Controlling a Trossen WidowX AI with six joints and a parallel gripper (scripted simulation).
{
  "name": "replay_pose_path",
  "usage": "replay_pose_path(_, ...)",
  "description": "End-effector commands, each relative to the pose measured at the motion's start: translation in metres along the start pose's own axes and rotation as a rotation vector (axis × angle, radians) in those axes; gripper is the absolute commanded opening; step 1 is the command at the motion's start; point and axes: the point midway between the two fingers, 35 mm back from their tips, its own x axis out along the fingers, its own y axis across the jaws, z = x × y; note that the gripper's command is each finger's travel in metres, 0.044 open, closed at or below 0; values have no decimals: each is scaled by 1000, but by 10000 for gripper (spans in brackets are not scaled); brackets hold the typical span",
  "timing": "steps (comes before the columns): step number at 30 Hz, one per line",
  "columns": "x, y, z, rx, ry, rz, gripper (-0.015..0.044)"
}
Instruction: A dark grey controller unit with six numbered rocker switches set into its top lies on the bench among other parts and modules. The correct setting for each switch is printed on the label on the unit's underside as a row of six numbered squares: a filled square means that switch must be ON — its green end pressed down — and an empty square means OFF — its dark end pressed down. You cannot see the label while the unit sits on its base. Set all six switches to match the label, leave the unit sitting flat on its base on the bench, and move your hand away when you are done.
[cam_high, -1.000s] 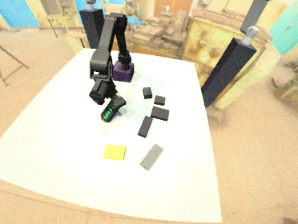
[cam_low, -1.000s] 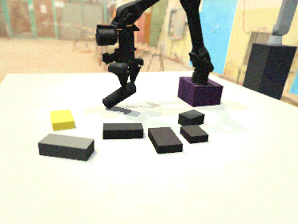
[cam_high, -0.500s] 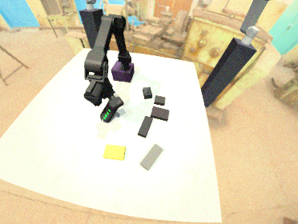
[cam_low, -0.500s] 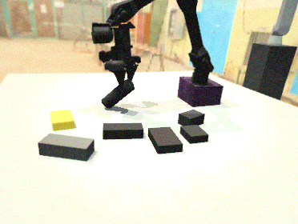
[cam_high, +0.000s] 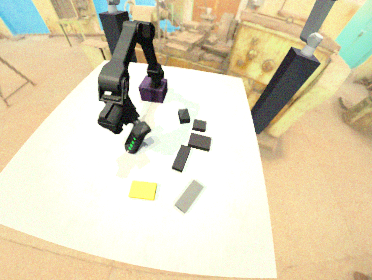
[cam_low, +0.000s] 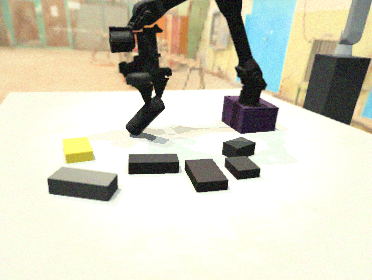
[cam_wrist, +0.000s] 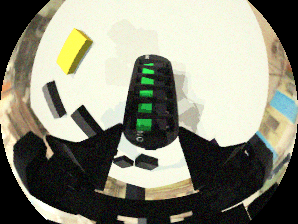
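Observation:
The dark grey controller unit (cam_high: 136, 141) (cam_low: 144, 119) (cam_wrist: 160, 102) is held tilted, its far end low and its near end raised between the fingers; a shadow lies beside it on the bench. In the wrist view its top faces the camera, with a row of six rockers, green ends on the left and dark ends on the right. Which ends are pressed is too small to tell for sure. The underside label is hidden. My gripper (cam_high: 143, 125) (cam_low: 154, 99) (cam_wrist: 150, 128) is shut on the unit's near end, one finger on each side.
A yellow block (cam_high: 143, 190) (cam_low: 77, 149) (cam_wrist: 73, 51) and a grey-topped block (cam_high: 189, 196) (cam_low: 83, 185) lie on the bench. Several dark blocks lie nearby, one long (cam_high: 181, 158) (cam_low: 153, 164) and one wider (cam_high: 200, 142) (cam_low: 206, 175). A purple box (cam_high: 153, 91) (cam_low: 235, 116) stands at the arm's base.

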Motion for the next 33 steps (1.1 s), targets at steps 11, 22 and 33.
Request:
replay_pose_path(11, -5, 0, 15, -1, 19, 4, 338)
replay_pose_path(22, -9, 0, 24, -1, 43, 4, 338)
replay_pose_path(33, -12, 0, 33, -1, 68, 4, 338)
